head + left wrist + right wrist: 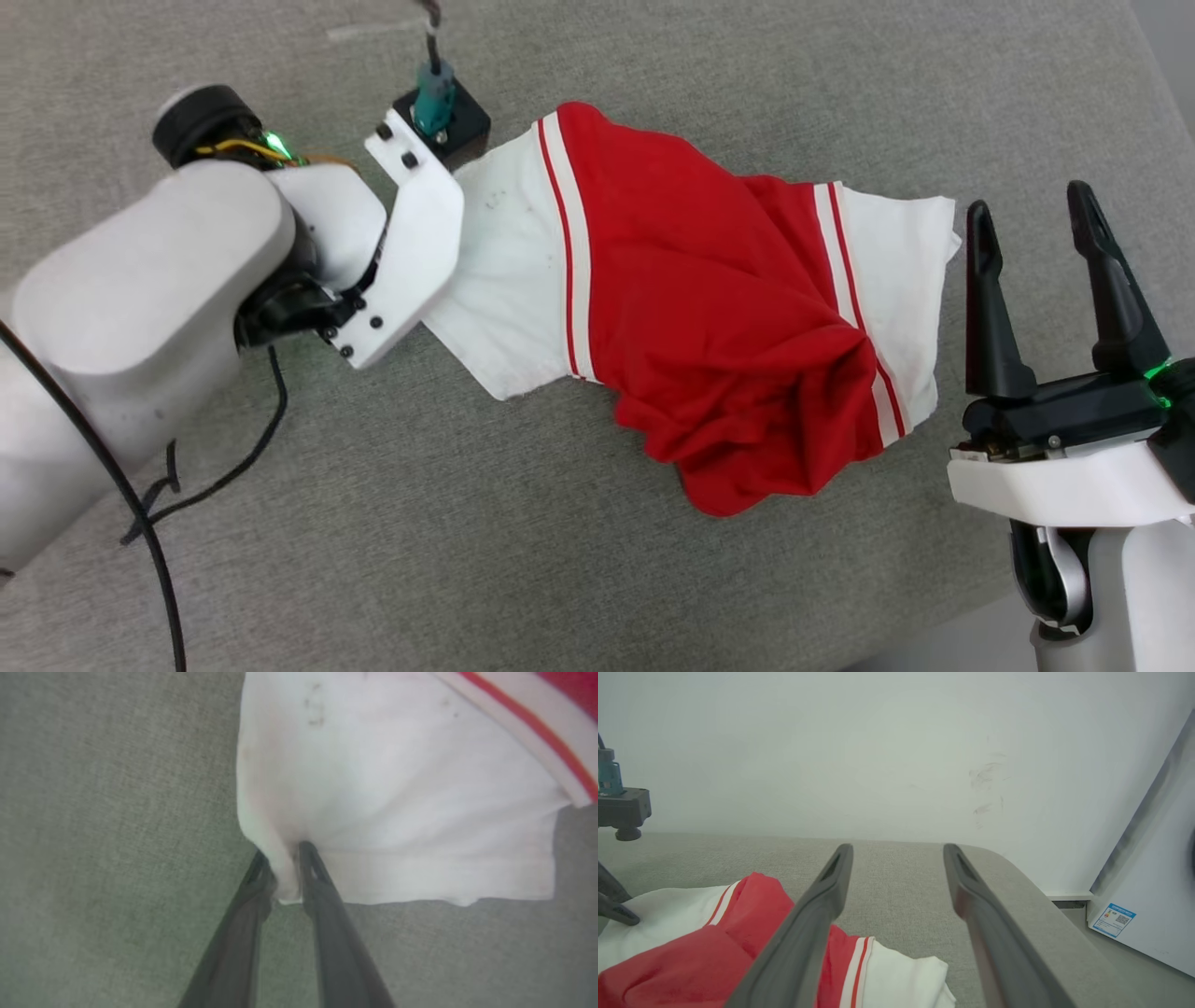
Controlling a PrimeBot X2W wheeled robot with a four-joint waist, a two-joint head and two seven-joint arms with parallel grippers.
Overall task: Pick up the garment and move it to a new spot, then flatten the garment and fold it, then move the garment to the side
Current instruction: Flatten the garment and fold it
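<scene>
The garment, a red jersey T-shirt with white sleeves and red-and-white striped trim, lies bunched across the middle of the grey surface; its letters and numbers are hidden. My left gripper is closing on a fold at the edge of the white sleeve; in the head view that wrist covers the sleeve's left end. My right gripper stands open just right of the other white sleeve, apart from it, fingers pointing past the garment with nothing between them.
A black cable trails from the left arm over the near-left part of the surface. Past the surface's rounded far edge stand a pale wall and a white appliance at the right.
</scene>
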